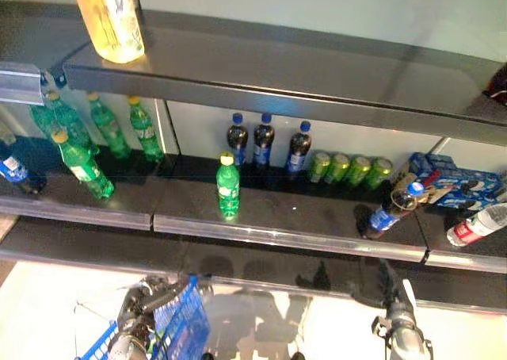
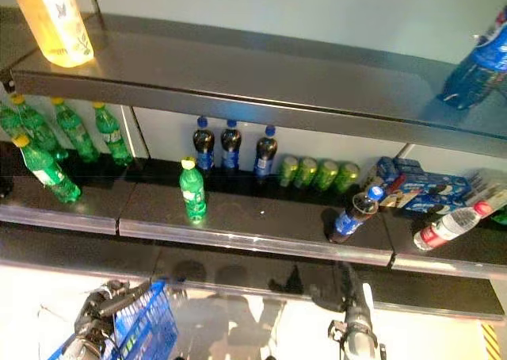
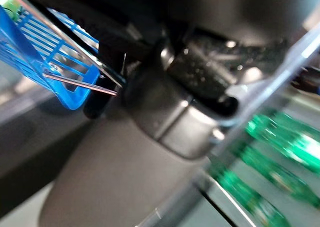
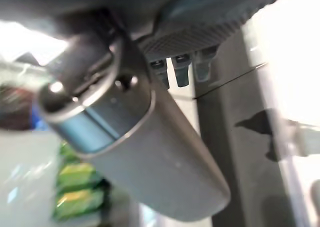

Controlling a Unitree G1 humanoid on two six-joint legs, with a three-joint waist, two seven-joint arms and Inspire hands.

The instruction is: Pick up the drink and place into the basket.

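Green soda bottle (image 1: 227, 187) alone at shelf (image 1: 285, 217) front: approach squarely with right hand (image 1: 402, 328), fingers open, keeping blue basket (image 1: 181, 322) low in closed left hand (image 1: 136, 312).

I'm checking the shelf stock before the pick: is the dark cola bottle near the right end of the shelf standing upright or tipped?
Upright. The cola bottle stands on its base, blue cap up, like the three upright ones behind.

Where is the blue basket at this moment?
In the left eye view the blue basket hangs at the lower left, below the shelf, beside the left hand, with no drink visible inside.
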